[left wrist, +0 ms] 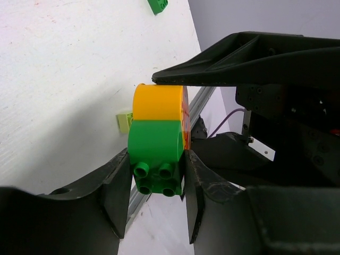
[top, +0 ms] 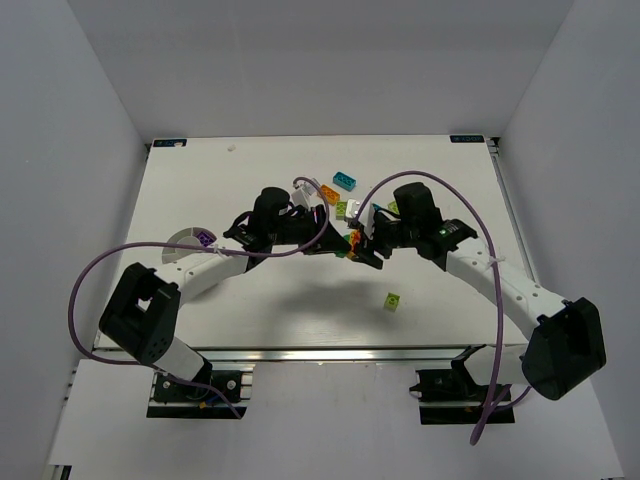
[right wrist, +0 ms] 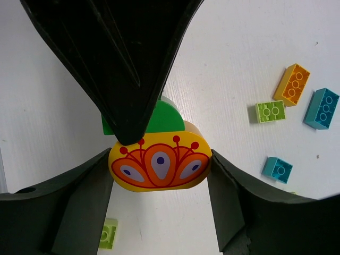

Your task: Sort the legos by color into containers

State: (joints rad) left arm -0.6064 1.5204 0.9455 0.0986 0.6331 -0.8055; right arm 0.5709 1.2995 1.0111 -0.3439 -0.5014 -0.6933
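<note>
A dark green brick [left wrist: 156, 151] and a yellow rounded brick with a red-orange pattern [right wrist: 159, 167] are stuck together, held above the table's middle [top: 354, 243]. My left gripper [left wrist: 156, 159] is shut on the green brick. My right gripper [right wrist: 159, 159] is shut on the yellow brick. The two grippers meet nose to nose in the top view, left [top: 330, 240] and right [top: 370, 245]. The white bowl [top: 183, 240] lies at the left, partly hidden by my left arm, with a purple brick [top: 205, 238] in it.
Loose bricks lie behind the grippers: cyan [top: 345, 180], orange [top: 329, 197] and lime [top: 343, 209]. One lime brick [top: 393, 300] lies alone near the front. The right wrist view shows orange [right wrist: 293, 84], lime [right wrist: 270, 111] and cyan [right wrist: 321, 108] bricks at right.
</note>
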